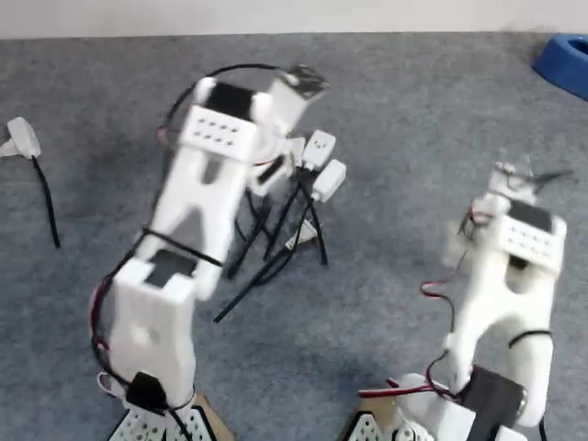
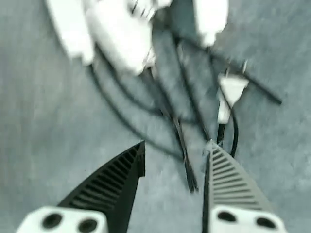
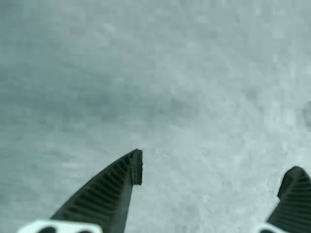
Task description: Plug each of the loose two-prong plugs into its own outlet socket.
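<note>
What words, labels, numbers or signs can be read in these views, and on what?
None: no text is legible anywhere. The white plastic outlet blocks, the white two-prong plug, the white arm housings and the grey fabric-covered table show no readable marks.

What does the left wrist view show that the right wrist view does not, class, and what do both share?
Left wrist view: a loose white plug, black cords and white socket blocks beyond the open left gripper. Right wrist view: the right gripper, open wider. Both: grey carpet under the gripper.
</note>
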{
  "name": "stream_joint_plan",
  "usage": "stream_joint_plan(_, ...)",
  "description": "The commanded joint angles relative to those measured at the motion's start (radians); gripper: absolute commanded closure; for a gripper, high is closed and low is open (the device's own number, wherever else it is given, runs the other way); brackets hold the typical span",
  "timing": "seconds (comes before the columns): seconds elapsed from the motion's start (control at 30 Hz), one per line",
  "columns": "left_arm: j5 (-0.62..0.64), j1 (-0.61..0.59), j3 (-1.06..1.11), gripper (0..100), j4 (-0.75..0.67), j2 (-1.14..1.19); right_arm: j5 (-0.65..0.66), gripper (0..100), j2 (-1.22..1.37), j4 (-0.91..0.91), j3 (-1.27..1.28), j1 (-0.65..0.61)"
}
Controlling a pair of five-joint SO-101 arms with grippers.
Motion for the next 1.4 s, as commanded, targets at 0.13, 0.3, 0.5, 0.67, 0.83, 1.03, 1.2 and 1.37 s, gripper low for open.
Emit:
stream_joint_plan(0.13, -0.064, 0.15, -0.533, 80, 0.003, 0.375, -0.064, 57.7, -0.268, -0.257, 0.395, 0.044)
stream_joint_plan(0.3, -0.063, 0.16, -0.72, 80, -0.046, 0.57, -0.037, 57.7, -0.392, -0.351, 0.572, 0.036)
stream_joint_plan(0.5, -0.06, 0.182, -0.745, 80, -0.1, 0.636, -0.032, 57.7, -0.435, -0.346, 0.578, 0.038)
stream_joint_plan(0.67, -0.058, 0.182, -0.671, 80, -0.153, 0.636, -0.032, 57.7, -0.435, -0.346, 0.579, 0.036)
stream_joint_plan(0.83, -0.058, 0.159, -0.575, 80, -0.21, 0.636, -0.031, 57.7, -0.435, -0.344, 0.579, 0.036)
stream_joint_plan(1.03, -0.063, 0.153, -0.509, 80, -0.209, 0.636, -0.031, 57.7, -0.435, -0.344, 0.579, 0.036)
stream_joint_plan(1.2, -0.06, 0.173, -0.493, 81, -0.201, 0.636, -0.031, 57.7, -0.435, -0.344, 0.579, 0.036)
stream_joint_plan(1.37, -0.066, 0.286, -0.493, 91, -0.064, 0.636, -0.029, 57.7, -0.435, -0.344, 0.579, 0.035)
